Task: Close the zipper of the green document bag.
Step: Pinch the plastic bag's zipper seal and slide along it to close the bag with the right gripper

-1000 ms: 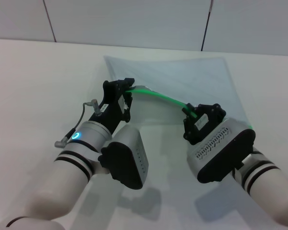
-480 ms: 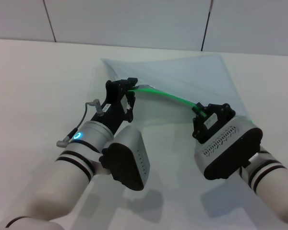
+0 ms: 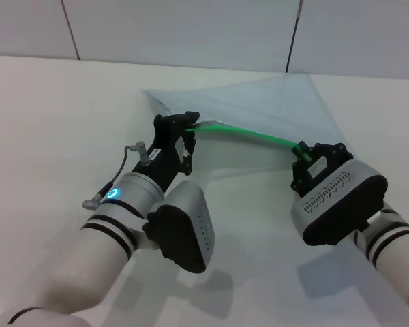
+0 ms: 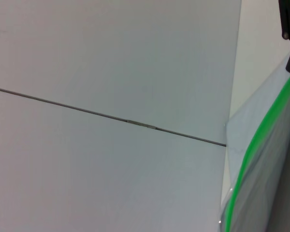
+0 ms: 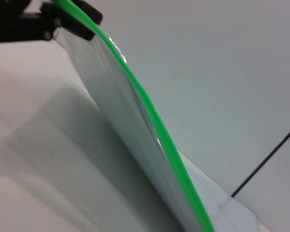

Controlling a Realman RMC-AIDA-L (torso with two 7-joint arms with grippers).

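While the left pincer (image 3: 188, 127) clamped one zipper (image 3: 249, 133) end, the right pincer (image 3: 305, 158) slid along the zipper toward the other; closure of the green document bag (image 3: 259, 102) seemingly remained incomplete.

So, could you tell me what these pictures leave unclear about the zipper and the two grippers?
- Slider tab: not visible in any view; in the head view the right gripper covers that part of the zipper.
- Left gripper: its fingertips hide one end of the strip.
- Green document bag: its near part lies behind both arms in the head view; both wrist views cut it off at the picture edge.
- Closed length of zipper: cannot tell.
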